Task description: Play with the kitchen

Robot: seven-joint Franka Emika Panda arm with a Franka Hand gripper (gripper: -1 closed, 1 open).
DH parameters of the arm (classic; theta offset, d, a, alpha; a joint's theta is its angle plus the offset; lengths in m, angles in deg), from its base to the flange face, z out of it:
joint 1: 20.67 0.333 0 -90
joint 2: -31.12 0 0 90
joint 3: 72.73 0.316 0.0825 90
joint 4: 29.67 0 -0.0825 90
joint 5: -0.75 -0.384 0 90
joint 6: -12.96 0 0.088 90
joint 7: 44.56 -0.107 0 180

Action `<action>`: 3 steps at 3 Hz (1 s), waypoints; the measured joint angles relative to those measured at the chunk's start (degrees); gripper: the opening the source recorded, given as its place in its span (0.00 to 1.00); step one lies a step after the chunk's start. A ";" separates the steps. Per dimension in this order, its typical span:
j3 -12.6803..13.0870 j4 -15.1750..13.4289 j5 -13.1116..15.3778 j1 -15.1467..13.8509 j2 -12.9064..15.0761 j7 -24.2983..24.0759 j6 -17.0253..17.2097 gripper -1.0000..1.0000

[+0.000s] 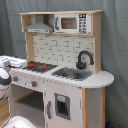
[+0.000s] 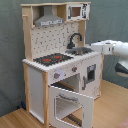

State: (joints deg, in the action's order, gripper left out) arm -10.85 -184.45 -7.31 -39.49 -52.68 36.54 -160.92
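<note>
- Second exterior view shows the white arm (image 2: 114,49) reaching in from the second exterior view's right, level with the counter, its tip only seeming close to the sink end of the kitchen (image 2: 60,70) from this angle. The gripper itself is not distinct, so I cannot tell whether it is apart, together, or clamped on anything.
- Nearest the arm's tip sits the black-and-red hob, with the grey hood above it; I'd guess the arm is lined up to poke at the hob.
- Further along the counter are the sink and the black tap.
- Below, the oven door (image 2: 70,104) stands upright, swung open sideways, leaving the oven easy to reach.
- In the first exterior view the arm (image 1: 12,62) comes in at the first exterior view's left, beside the hob.
- The kitchen stands upright on a wood floor (image 2: 15,118) against a grey curtain (image 2: 11,50).
</note>
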 joint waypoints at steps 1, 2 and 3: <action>-4.55 -0.84 0.00 -0.01 1.27 4.96 -1.79 1.00; -8.51 -0.98 0.00 -0.03 3.36 9.69 -3.92 1.00; -11.47 -0.63 0.00 -0.57 6.66 13.62 -6.77 1.00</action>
State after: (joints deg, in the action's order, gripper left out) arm -22.32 -185.08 -7.30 -40.06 -46.03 50.16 -167.68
